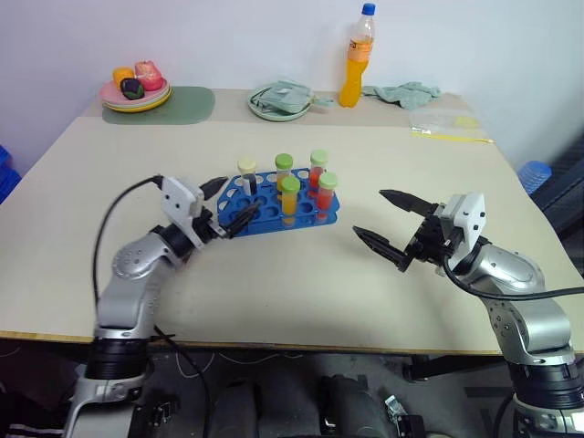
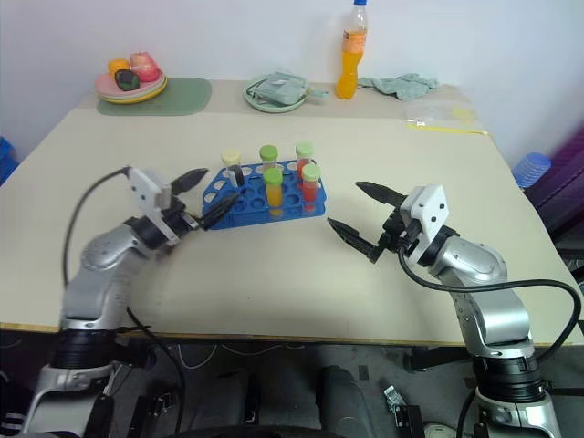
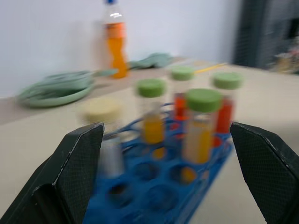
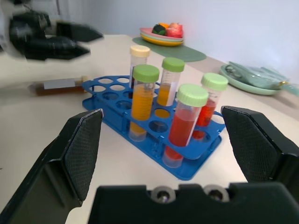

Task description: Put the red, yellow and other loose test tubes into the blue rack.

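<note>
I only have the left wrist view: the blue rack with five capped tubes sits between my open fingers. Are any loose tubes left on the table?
Observer: Yes, one. The right wrist view shows a brownish tube lying flat on the table just past the end of the blue rack, on the side of the left gripper.
Operator: Where is the other arm?
Observer: The right gripper hovers open above the table off the rack's opposite end, holding nothing.
</note>
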Controlling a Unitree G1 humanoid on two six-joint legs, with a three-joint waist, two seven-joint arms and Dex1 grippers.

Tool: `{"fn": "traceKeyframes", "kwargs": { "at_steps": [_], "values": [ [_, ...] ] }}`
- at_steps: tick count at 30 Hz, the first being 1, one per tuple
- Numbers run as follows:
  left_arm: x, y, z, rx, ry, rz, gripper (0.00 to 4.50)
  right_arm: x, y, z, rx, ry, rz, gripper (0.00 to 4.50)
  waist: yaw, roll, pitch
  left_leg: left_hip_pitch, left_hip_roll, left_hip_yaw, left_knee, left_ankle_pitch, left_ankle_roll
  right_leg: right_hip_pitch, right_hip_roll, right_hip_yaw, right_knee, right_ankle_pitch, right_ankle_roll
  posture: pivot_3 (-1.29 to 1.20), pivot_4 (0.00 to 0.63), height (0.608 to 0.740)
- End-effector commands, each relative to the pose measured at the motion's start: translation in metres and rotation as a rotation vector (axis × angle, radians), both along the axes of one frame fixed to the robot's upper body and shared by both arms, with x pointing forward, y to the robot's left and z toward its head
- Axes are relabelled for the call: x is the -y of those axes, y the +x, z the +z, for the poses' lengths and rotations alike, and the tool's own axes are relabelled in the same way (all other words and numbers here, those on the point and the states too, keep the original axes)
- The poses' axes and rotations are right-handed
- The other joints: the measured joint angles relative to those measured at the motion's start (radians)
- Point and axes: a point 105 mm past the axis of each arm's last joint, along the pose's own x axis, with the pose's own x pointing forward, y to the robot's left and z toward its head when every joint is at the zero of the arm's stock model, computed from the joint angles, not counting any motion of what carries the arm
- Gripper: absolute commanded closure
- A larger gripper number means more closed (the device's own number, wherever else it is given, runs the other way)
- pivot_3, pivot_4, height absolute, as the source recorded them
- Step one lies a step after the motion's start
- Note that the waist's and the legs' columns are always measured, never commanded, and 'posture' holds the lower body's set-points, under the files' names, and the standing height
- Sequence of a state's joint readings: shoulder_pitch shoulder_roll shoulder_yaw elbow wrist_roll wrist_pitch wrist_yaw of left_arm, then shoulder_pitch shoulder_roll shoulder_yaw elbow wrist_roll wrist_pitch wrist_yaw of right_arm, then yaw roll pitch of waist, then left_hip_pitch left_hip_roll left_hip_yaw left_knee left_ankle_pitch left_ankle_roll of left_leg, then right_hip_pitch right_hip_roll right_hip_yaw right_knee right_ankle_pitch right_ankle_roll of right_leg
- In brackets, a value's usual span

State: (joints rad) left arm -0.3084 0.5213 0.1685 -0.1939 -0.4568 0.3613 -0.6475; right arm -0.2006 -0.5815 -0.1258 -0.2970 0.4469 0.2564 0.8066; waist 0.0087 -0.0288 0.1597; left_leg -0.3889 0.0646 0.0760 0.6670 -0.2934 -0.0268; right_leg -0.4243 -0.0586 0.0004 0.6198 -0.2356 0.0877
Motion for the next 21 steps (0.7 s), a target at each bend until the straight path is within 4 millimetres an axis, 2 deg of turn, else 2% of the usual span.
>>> {"fn": "traceKeyframes", "kwargs": {
  "at_steps": [1, 2, 6, 8, 10, 13, 15, 21],
  "values": [
    [-0.036, -0.002, 0.013, -0.152, 0.057, 0.156, 0.09, -0.002, 0.001, 0.008, 0.038, 0.004, 0.023, 0.00, -0.002, 0.000, 0.000, 0.000, 0.000, 0.000, 0.000, 0.000, 0.000, 0.000, 0.000, 0.000, 0.000, 0.000, 0.000, 0.00, 0.150, 0.740],
    [-0.049, -0.002, 0.010, -0.201, 0.105, 0.217, 0.09, -0.003, 0.001, 0.008, 0.037, 0.005, 0.026, 0.00, -0.002, 0.001, 0.000, 0.000, 0.000, 0.000, 0.000, 0.000, 0.000, 0.000, 0.000, 0.000, 0.000, 0.000, 0.000, 0.00, 0.150, 0.740],
    [-0.073, -0.001, 0.015, -0.384, 0.106, 0.274, 0.09, -0.007, 0.004, 0.007, 0.039, 0.009, 0.040, 0.00, -0.001, 0.000, 0.000, 0.001, 0.000, 0.000, 0.000, 0.000, 0.000, 0.000, 0.000, 0.000, 0.001, 0.000, 0.000, 0.00, 0.150, 0.740],
    [-0.090, 0.004, 0.011, -0.494, 0.149, 0.371, 0.09, -0.009, 0.006, 0.007, 0.042, 0.011, 0.048, 0.00, 0.000, -0.001, 0.001, 0.001, 0.000, 0.000, 0.000, 0.000, 0.000, 0.000, 0.000, 0.000, 0.001, 0.000, 0.000, 0.00, 0.150, 0.740],
    [-0.092, -0.009, -0.008, -0.758, 0.200, 0.351, 0.09, -0.011, 0.007, 0.007, 0.044, 0.012, 0.053, 0.00, -0.001, -0.001, 0.001, 0.001, 0.000, 0.000, 0.000, 0.000, 0.000, 0.000, 0.001, 0.000, 0.001, 0.000, 0.000, 0.00, 0.150, 0.740],
    [-0.090, -0.006, -0.013, -0.935, 0.162, 0.361, 0.09, -0.013, 0.008, 0.007, 0.047, 0.010, 0.058, 0.00, 0.003, 0.000, 0.001, 0.001, -0.001, 0.001, -0.001, 0.000, 0.000, 0.000, 0.000, 0.000, 0.001, 0.000, 0.000, 0.00, 0.150, 0.740],
    [-0.077, -0.003, -0.014, -1.003, 0.118, 0.269, 0.09, -0.014, 0.007, 0.007, 0.049, 0.010, 0.060, 0.00, 0.004, -0.001, 0.001, 0.000, -0.001, 0.000, -0.001, 0.000, 0.000, 0.000, 0.000, 0.000, 0.001, 0.000, 0.000, 0.00, 0.150, 0.740],
    [-0.069, 0.018, -0.020, -1.107, 0.154, 0.244, 0.09, -0.016, 0.006, 0.006, 0.049, 0.011, 0.056, 0.00, -0.001, -0.001, 0.001, 0.000, -0.001, 0.000, 0.000, 0.000, 0.000, -0.001, 0.001, 0.000, 0.002, 0.000, 0.000, 0.00, 0.150, 0.740]
  ]
}}
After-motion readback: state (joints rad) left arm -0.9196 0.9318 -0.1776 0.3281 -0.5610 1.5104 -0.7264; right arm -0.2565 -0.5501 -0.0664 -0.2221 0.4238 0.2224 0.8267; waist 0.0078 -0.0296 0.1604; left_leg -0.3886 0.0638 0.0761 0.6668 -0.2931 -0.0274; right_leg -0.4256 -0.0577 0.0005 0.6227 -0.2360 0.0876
